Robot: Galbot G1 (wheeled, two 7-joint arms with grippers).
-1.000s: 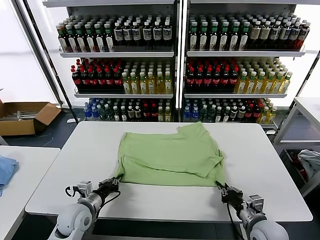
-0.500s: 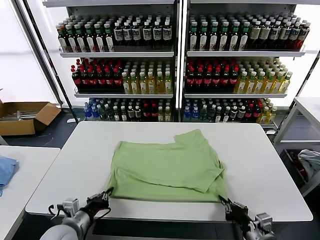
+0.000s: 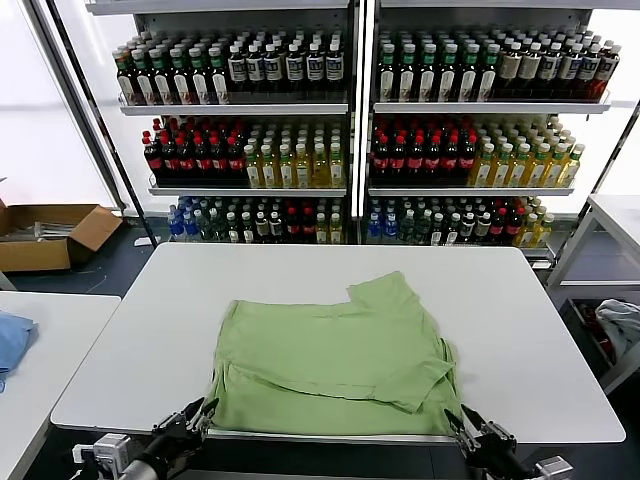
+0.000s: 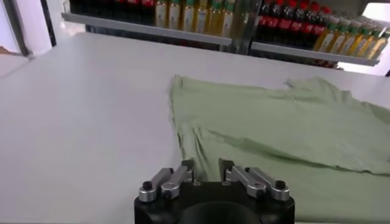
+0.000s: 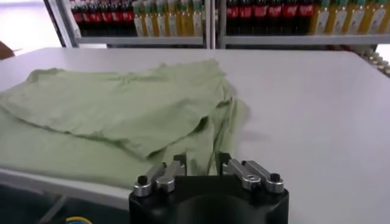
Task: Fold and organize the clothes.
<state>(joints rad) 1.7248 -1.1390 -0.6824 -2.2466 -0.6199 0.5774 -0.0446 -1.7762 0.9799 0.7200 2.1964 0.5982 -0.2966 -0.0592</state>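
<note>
The clothes are one light green shirt (image 3: 335, 350), folded and lying flat on the white table (image 3: 140, 340), its near hem right at the table's front edge. My left gripper (image 3: 197, 415) sits at the shirt's near left corner, just off the table edge. In the left wrist view the shirt (image 4: 274, 128) spreads ahead of the left gripper (image 4: 207, 168), whose jaws stand apart. My right gripper (image 3: 462, 425) is at the near right corner. In the right wrist view its jaws (image 5: 201, 161) are apart too, with the shirt (image 5: 122, 109) lying loose just beyond them.
Shelves of bottles (image 3: 350, 130) fill the back. A cardboard box (image 3: 50, 235) sits on the floor at the left. A blue cloth (image 3: 10, 340) lies on a side table at the left, and a pale cloth (image 3: 620, 325) lies at the far right.
Both grippers drew the shirt toward the table's near edge and sank lower in view. Their jaws, shut on the near corners before, now stand apart.
</note>
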